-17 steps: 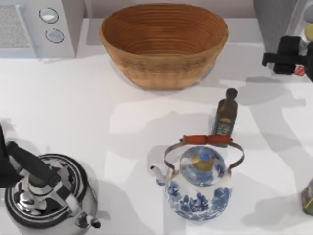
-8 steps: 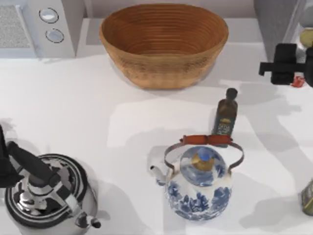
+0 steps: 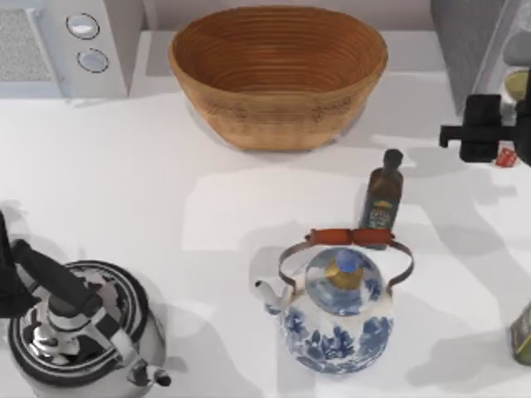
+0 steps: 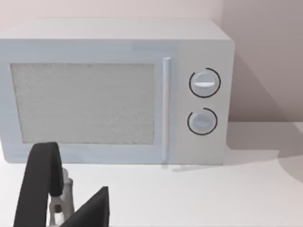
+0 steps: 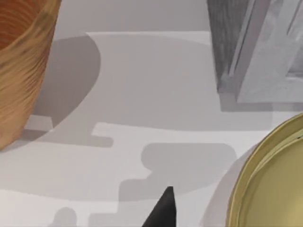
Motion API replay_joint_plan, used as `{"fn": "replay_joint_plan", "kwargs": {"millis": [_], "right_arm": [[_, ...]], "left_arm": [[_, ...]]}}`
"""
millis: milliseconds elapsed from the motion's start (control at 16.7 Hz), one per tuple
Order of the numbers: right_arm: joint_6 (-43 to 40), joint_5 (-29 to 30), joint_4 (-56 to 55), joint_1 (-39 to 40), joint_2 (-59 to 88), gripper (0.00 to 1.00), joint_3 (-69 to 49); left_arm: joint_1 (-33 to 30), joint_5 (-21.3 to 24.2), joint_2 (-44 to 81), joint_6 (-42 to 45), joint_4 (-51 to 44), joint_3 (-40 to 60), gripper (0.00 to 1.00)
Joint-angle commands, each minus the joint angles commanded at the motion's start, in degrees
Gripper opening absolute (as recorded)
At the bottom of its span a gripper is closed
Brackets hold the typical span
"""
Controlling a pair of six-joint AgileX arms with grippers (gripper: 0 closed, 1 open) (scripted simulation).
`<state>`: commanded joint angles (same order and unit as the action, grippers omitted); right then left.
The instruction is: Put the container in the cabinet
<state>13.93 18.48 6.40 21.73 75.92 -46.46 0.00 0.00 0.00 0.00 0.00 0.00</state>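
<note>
Jaws of the right gripper [image 3: 496, 133] look clamped on the small cylindrical can with the pale gold round top and red-marked white side [image 3: 516, 83]. In the top view this can hangs at the table's far right edge, just in front of the grey cabinet [image 3: 461, 50] in the back right corner, well apart from the woven brown oval basket [image 3: 278, 75] and the dark glass olive-oil bottle [image 3: 383, 195]. The blue-and-white porcelain teapot [image 3: 336, 319] stands nearer the front, and the left arm [image 3: 7, 274] is parked at the left edge above the polished steel kettle [image 3: 79, 332]; whether its grip is apart or together I cannot tell. From the left wrist, the white microwave oven [image 4: 113, 94] stands ahead on the table. From the right wrist, the can's gold lid [image 5: 274, 179] sits close under the camera beside one dark fingertip [image 5: 163, 210], with the cabinet's grey panel [image 5: 227, 42] and the paler part beside it ahead. The step in hand, as I judge it, is carrying the can into the cabinet. To do it well, keep the grip firm, hold the can level, steer past the panel's edge and set the base flat before letting go. The can seems upright, its long axis vertical and its gold top facing up.
</note>
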Motion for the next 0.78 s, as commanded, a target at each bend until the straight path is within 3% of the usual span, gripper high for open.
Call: {"fn": "replay_joint_plan", "kwargs": {"millis": [300,780], "right_arm": [[-0.67,-3.18,-0.72,-3.73,-11.57,0.0,7.56],[-6.9,-12.33,-3.82,-13.95,-51.07,0.0,29.92]], "left_arm": [[0.0,0.0,0.0,0.0,0.0,0.0,1.0],[0.0,0.0,0.0,0.0,0.0,0.0,1.0]]}}
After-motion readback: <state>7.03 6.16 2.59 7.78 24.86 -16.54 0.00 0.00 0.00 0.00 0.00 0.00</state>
